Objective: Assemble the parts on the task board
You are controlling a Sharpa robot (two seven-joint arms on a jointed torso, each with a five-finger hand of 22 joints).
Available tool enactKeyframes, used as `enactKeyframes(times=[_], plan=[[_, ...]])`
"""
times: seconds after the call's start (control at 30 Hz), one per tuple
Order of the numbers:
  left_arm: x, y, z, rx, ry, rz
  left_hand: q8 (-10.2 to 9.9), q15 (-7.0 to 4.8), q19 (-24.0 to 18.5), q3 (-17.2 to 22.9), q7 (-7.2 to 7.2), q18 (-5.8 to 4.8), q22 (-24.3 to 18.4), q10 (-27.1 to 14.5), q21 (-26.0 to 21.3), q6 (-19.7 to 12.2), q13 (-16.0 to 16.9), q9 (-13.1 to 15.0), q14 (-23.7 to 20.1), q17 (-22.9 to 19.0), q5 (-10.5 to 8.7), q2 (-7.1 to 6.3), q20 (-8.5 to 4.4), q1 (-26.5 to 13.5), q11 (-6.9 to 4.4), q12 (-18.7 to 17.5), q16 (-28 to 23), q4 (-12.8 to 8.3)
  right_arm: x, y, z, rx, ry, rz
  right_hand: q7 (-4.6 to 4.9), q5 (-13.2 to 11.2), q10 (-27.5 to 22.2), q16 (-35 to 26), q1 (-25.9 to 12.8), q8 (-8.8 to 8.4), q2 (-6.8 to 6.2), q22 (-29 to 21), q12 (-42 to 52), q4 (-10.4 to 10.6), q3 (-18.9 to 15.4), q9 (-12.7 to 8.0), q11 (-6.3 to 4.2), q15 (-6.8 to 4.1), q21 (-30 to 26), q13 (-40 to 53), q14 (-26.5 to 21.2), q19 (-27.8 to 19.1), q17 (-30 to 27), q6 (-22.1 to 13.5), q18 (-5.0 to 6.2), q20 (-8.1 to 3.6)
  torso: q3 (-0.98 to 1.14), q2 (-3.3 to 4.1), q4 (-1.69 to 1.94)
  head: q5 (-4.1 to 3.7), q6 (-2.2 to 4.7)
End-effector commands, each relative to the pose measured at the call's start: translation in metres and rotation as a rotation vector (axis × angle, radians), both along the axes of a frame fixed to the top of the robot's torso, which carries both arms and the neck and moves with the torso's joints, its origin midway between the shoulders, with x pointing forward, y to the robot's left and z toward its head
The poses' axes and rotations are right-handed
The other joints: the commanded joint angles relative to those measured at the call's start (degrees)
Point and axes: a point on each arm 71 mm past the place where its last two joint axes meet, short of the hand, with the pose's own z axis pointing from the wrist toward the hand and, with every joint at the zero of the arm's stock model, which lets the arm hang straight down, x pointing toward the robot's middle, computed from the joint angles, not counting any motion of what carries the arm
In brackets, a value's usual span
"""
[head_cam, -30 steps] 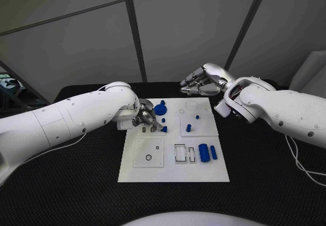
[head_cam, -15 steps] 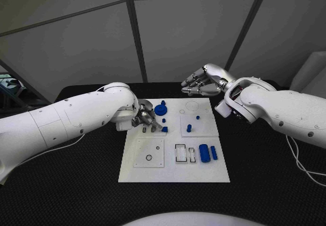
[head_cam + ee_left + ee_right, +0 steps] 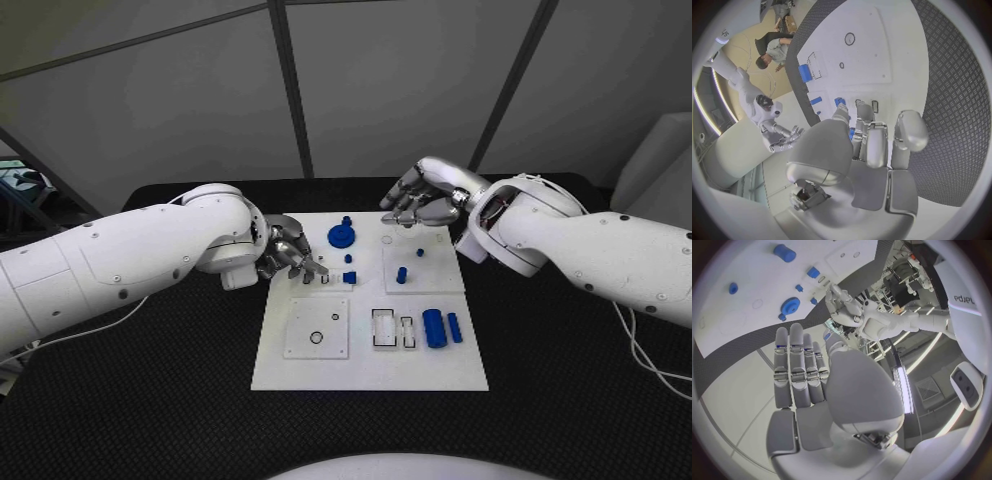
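Black textured desk (image 3: pixel 144 400), grey panel walls behind; white rectangular task board (image 3: pixel 368 365) lies flat in the middle, long side running away from the robot.

Left hand (image 3: pixel 289 255) sits at the board's left edge, fingers curled down over the upper-left panel. Left wrist view shows a small blue piece (image 3: pixel 852 133) close between the fingertips; cannot tell whether it is pinched or merely touched, or whether it stands in a socket. Right hand (image 3: pixel 423 197) hovers over the board's far right corner, fingers straight and held side by side, carrying nothing.

Parts on the board: blue toothed gear wheel (image 3: pixel 340 235) near the far edge, short blue peg (image 3: pixel 401 271) standing in the upper-right panel, two blue cylinders (image 3: pixel 443 326) lying side by side at the right, a small black ring (image 3: pixel 315 337) on the lower-left panel.

Risks, as judged:
- Left fingertips are crowded around neighbouring small blue pieces; a sideways sweep could knock one over or off its seat.
- Uneven downward pressure near the board's edge could shift the unclamped board on the desk.
- Right hand descending could clip the gear wheel.
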Motion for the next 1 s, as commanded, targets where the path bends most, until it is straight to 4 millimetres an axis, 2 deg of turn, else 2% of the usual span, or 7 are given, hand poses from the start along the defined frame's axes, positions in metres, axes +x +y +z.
enactKeyframes(times=[0.03,0.17,0.3,0.43,0.53,0.67,1.0], plan=[[-0.004,0.005,0.006,-0.166,-0.020,0.101,-0.7,0.81,-4.1,0.7,0.59,1.21,-6.2,-2.1,-5.7,-1.1,-2.4,-0.5,-0.9,-1.2,0.18,-0.56,0.64,0.9,0.69,-2.5,-4.8,0.0,-0.006,0.008,-0.008,-0.201,-0.123,-0.013,0.12,-0.5,-2.9,-0.4,-0.6,0.15,-0.98,-0.4,-0.5,0.4,-1.2,0.1,0.80,1.08,-1.1,-0.1,-3.7,-2.6,0.1,0.4,-0.15,0.87,-0.03,-0.04,0.13,-0.05,0.02],[-0.010,0.016,0.008,-0.256,-0.038,0.161,-1.3,1.55,-9.7,1.5,1.38,3.03,-15.6,-3.7,-14.9,-2.2,-4.8,-1.7,-5.0,-8.6,0.11,-1.34,1.46,1.7,1.38,-4.9,-12.7,0.4,-0.014,0.017,-0.021,-0.259,-0.149,-0.005,0.36,-0.8,-6.9,-0.2,-0.6,0.23,-1.09,-1.6,0.8,0.4,-3.0,0.0,1.60,2.77,-4.2,0.4,-10.4,-7.5,0.3,-0.1,-0.53,2.10,-0.08,-0.01,0.21,0.05,0.12],[-0.018,0.028,0.009,-0.352,-0.055,0.227,-1.3,1.61,-10.0,2.0,1.37,3.24,-16.9,-3.7,-16.4,-2.3,-5.6,-2.1,-5.4,-9.8,0.18,-1.63,1.58,2.5,1.47,-5.4,-13.8,0.3,-0.021,0.027,-0.034,-0.293,-0.166,0.003,-0.15,-0.8,-9.4,2.9,-0.5,0.57,-0.51,-1.7,4.0,0.6,-4.9,0.1,1.97,2.89,-5.0,1.5,-13.9,-8.5,1.3,-0.6,-0.22,3.13,-0.04,0.09,0.04,0.34,0.18],[-0.025,0.036,0.010,-0.462,-0.077,0.284,-1.5,1.75,-10.4,2.4,1.66,3.45,-18.5,-4.0,-18.1,-2.6,-6.6,-2.6,-5.9,-11.2,0.19,-2.06,1.68,3.3,1.67,-6.0,-15.0,0.3,-0.026,0.035,-0.045,-0.308,-0.162,0.009,-0.17,-0.6,-10.7,5.9,-0.3,0.88,0.04,-1.5,6.8,0.8,-6.1,0.1,1.56,2.81,-5.2,2.4,-15.6,-8.6,2.1,-0.7,0.02,3.73,-0.02,0.16,0.02,0.39,0.12],[-0.029,0.041,0.012,-0.573,-0.094,0.316,-2.1,2.19,-12.4,3.4,2.17,3.99,-22.0,-5.2,-21.8,-3.5,-8.1,-3.5,-8.1,-14.8,0.23,-2.08,1.97,4.8,2.17,-7.4,-18.7,0.1,-0.029,0.041,-0.054,-0.315,-0.152,0.015,-0.18,0.0,-11.7,7.9,-0.1,1.04,0.31,-1.4,8.6,0.9,-6.9,0.1,1.62,2.79,-5.3,2.9,-16.7,-8.6,2.5,-0.9,0.20,3.96,0.00,0.13,0.05,0.54,-0.01],[-0.034,0.045,0.012,-0.655,-0.117,0.350,-2.5,2.73,-13.3,4.4,2.62,3.98,-23.1,-6.5,-23.9,-3.7,-10.1,-4.8,-11.7,-20.4,0.23,-2.45,2.52,6.0,2.65,-8.9,-24.3,0.3,-0.031,0.048,-0.062,-0.322,-0.142,0.019,-0.09,0.6,-13.6,10.4,0.2,1.27,0.64,-1.3,10.9,1.1,-8.0,0.1,1.82,3.18,-5.7,3.5,-19.1,-9.3,2.8,-1.2,0.29,4.24,-0.01,0.18,0.04,0.64,-0.07],[-0.041,0.048,0.009,-0.712,-0.123,0.384,-2.7,2.90,-13.3,4.8,2.78,4.01,-23.7,-6.6,-24.9,-3.7,-11.2,-5.6,-12.5,-22.0,0.22,-2.70,2.74,6.2,2.85,-9.3,-25.6,0.7,-0.031,0.065,-0.070,-0.339,-0.145,0.017,0.04,2.0,-17.8,15.7,0.4,1.80,1.28,-1.0,15.6,1.9,-9.8,0.1,2.36,3.86,-6.5,4.4,-24.4,-11.1,2.7,-2.0,0.23,5.04,0.03,0.17,-0.07,0.74,-0.32]])
